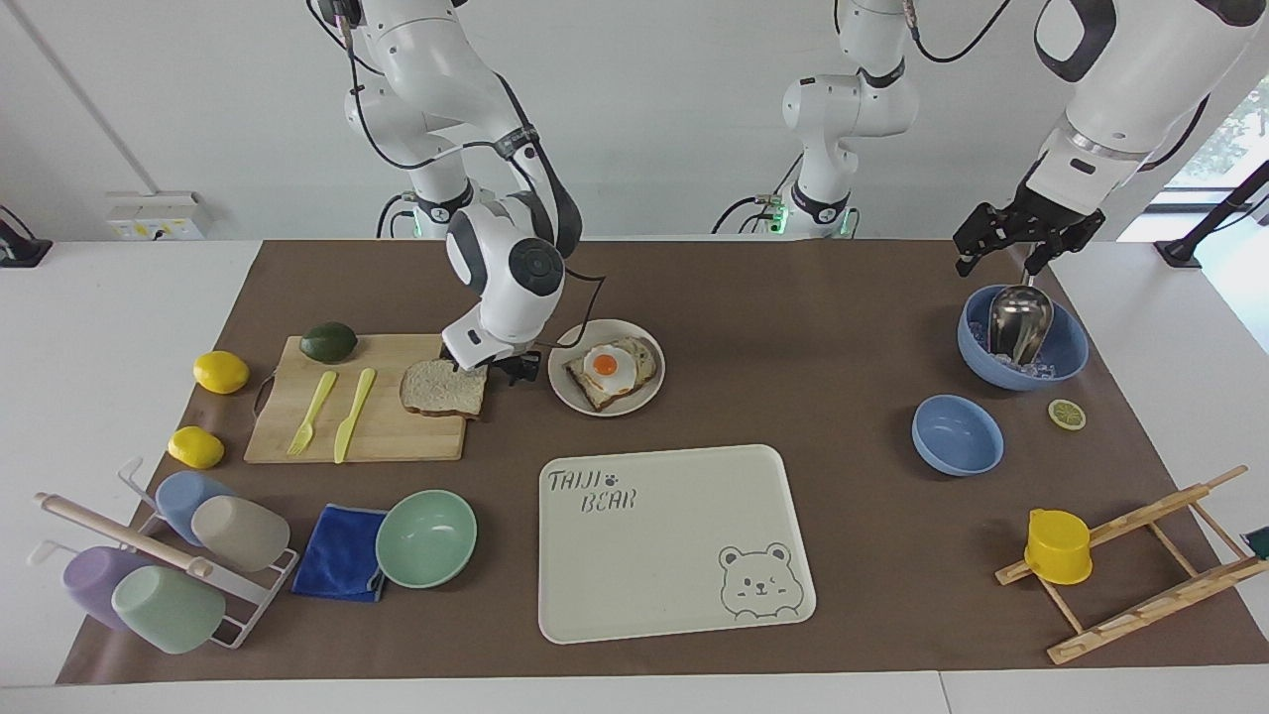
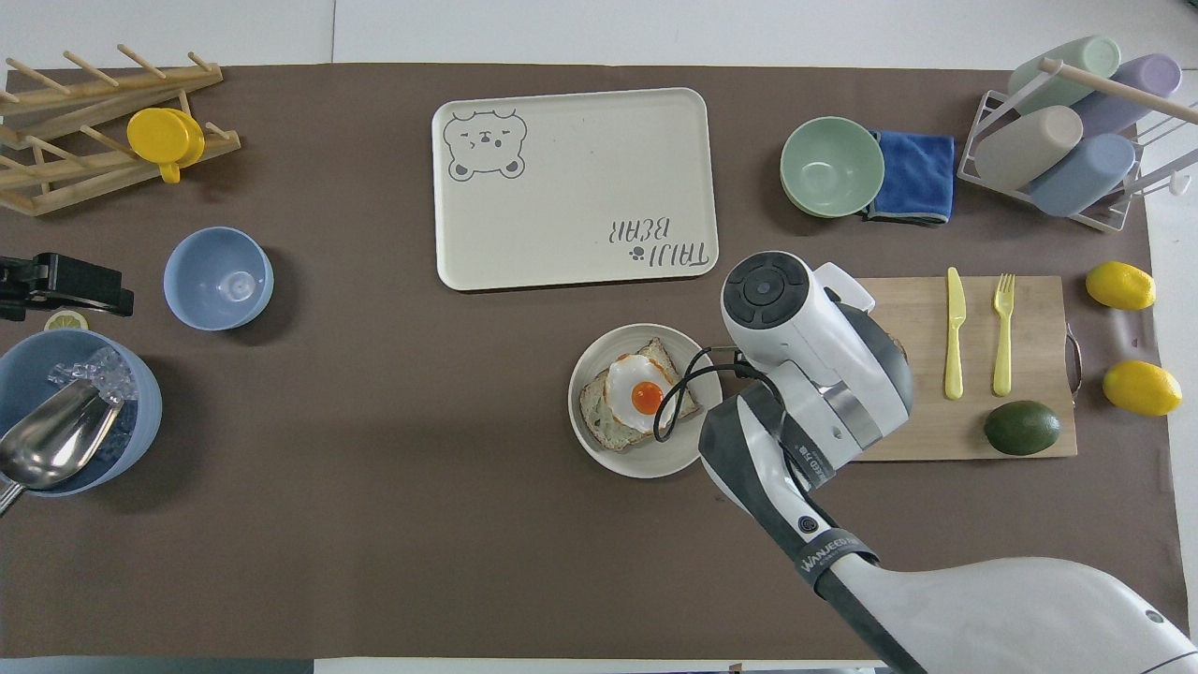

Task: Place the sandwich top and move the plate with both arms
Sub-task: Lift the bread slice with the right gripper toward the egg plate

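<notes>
1. Sandwich top [image 1: 443, 388]: one speckled brown slice, flat on the wooden cutting board [image 1: 387, 436], at the board's corner nearest the plate. In the facing view it is at 9 o'clock from the plate.
2. Plate [image 1: 607, 408]: round and pale, on the brown surface [image 1: 793, 327], carrying toast with a fried egg [image 1: 607, 365]. The bear tray [image 1: 674, 555] is at its 6 o'clock in the facing view, well apart.
3. Right gripper [image 1: 493, 371]: low at the sandwich top's 1 o'clock corner in the facing view, between slice and plate. Its fingers are released and hold nothing. Whether they touch the bread cannot be told.
4. Left gripper [image 1: 999, 263]: raised at the left arm's end of the surface, over the 11 o'clock rim of the large blue bowl [image 1: 1066, 362] that holds ice and a metal scoop [image 1: 1019, 322]. The fingers are released and empty, and the arm waits.
</notes>
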`<state>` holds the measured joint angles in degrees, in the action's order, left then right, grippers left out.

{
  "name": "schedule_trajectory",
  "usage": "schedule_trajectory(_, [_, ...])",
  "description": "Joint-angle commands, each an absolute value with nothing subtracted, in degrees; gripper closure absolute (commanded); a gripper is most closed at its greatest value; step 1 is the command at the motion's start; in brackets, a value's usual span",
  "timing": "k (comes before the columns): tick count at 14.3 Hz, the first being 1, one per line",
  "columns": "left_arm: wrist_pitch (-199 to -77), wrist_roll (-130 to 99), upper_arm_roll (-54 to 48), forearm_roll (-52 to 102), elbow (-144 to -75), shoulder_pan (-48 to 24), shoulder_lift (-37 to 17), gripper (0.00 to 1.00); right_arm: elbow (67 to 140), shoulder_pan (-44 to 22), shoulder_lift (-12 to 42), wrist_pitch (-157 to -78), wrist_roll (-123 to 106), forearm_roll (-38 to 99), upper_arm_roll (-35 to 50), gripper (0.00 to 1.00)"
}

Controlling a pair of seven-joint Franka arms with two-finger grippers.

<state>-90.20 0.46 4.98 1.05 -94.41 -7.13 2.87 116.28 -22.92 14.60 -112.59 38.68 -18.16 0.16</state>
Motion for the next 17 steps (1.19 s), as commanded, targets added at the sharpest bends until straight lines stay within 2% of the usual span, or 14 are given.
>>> schedule_trajectory(1, [-90.1, 0.0, 5.4, 1.5, -94.7, -7.4, 3.4, 0.0, 118.9, -22.2, 14.1, -115.7, 39.7, -21.2, 0.3, 0.0])
schedule_trajectory(4, [-90.1, 0.0, 5.4, 1.5, -94.7, -7.4, 3.4, 0.0, 119.8, -21.5, 14.3, -116.7, 39.7, -22.0, 0.3, 0.03])
schedule_trajectory(9, [-90.1, 0.0, 5.4, 1.5, -94.7, -7.4, 3.4, 0.0, 120.7, -20.7, 14.2, -117.0, 39.3, -23.4, 0.3, 0.21])
schedule_trajectory(11, [-90.1, 0.0, 5.4, 1.5, -94.7, -7.4, 3.4, 0.0, 121.1, -20.7, 14.2, -117.0, 39.4, -23.4, 0.4, 0.36])
schedule_trajectory(14, [-90.1, 0.0, 5.4, 1.5, -94.7, -7.4, 3.4, 0.0, 120.9, -21.3, 14.3, -116.7, 39.4, -23.4, 0.4, 0.69])
schedule_trajectory(16, [-90.1, 0.0, 5.4, 1.5, -94.7, -7.4, 3.4, 0.0, 117.7, -21.5, 15.2, -114.4, 39.0, -23.4, 0.4, 0.88])
schedule_trajectory(17, [-90.1, 0.0, 5.4, 1.5, -94.7, -7.4, 3.4, 0.0, 115.8, -21.5, 15.6, -112.3, 39.0, -23.2, 1.5, 0.94])
